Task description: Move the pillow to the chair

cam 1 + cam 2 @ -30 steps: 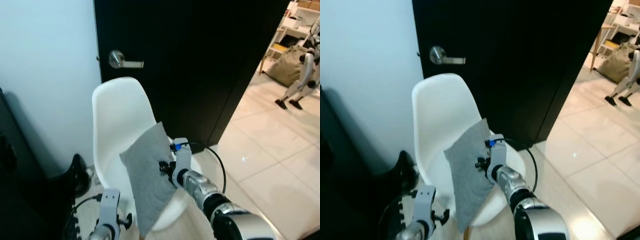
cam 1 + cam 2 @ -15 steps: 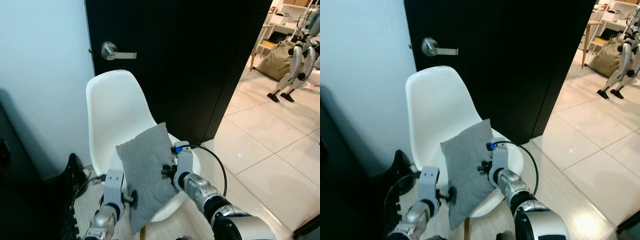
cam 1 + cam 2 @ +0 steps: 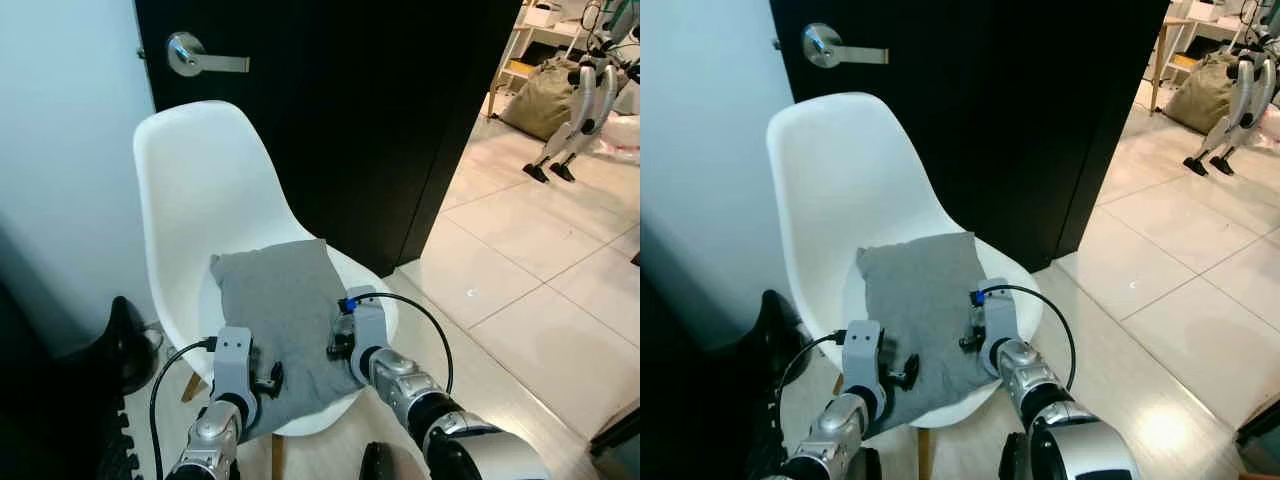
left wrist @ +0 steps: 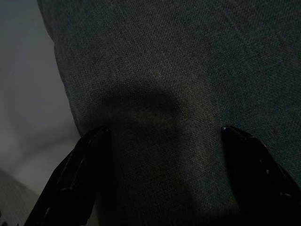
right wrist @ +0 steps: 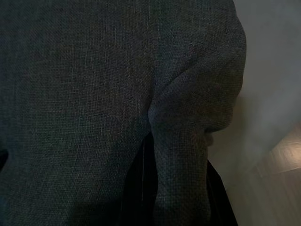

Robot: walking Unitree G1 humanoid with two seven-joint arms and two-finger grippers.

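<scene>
— On the seat of the white shell chair (image 3: 190,190), what is seen?

— A grey pillow (image 3: 280,310) is laid nearly flat on the seat, its far edge turned toward the backrest and its near edge reaching the seat's front rim.

— How is it held?

— It is gripped only at its near right side. The left gripper (image 3: 262,378) is set against the pillow's near left corner; in the left wrist view its two black fingers (image 4: 75,183) are spread wide apart with the grey fabric (image 4: 164,94) bulging between them, so they are held open around the cloth. The right gripper (image 3: 338,345) is pressed to the pillow's near right side, and in the right wrist view a fold of fabric (image 5: 188,136) is pinched up between the two dark fingers.

— What else is shown around the chair?

— A black door (image 3: 340,110) with a silver lever handle (image 3: 190,55) is seen behind the backrest, and a pale wall (image 3: 60,150) is seen at the left. Light floor tiles (image 3: 530,290) are spread to the right, where another legged robot (image 3: 570,110) is stood in the far room.
</scene>
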